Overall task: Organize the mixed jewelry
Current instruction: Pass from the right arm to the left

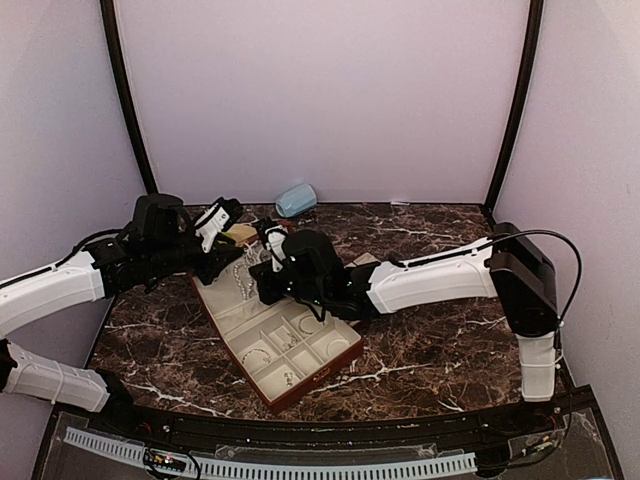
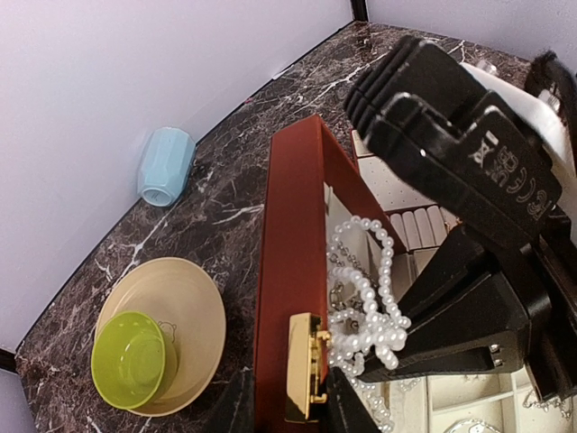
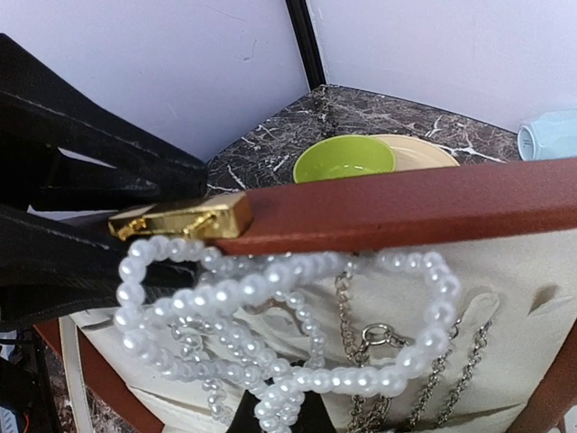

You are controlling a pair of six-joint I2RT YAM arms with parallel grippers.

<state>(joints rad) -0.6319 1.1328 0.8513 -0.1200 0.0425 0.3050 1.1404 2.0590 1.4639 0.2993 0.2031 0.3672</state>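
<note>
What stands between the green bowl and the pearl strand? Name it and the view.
The case's raised reddish-brown lid and part of the beige plate under the bowl; the left wrist view shows it.

Pearl strand [image 3: 236,291] gleaming glossy white. Chains [image 3: 347,361] glinting silvery. Case [image 2: 293,234] showing reddish-brown outside, cream lining; clasp [image 2: 306,365] shining gold. Table [image 1: 440,340] showing dark brown marble, white veining. Cup [image 2: 165,167] showing pale blue. Bowl [image 2: 129,359] glowing lime green; plate [image 2: 198,307] showing tan.

Pearl strand [image 2: 365,302] draped at red-brown case lid [image 2: 288,271], gold clasp [image 2: 306,365]; green bowl [image 2: 129,358] in tan plate [image 2: 194,307], blue cup [image 2: 165,165] beyond
</note>
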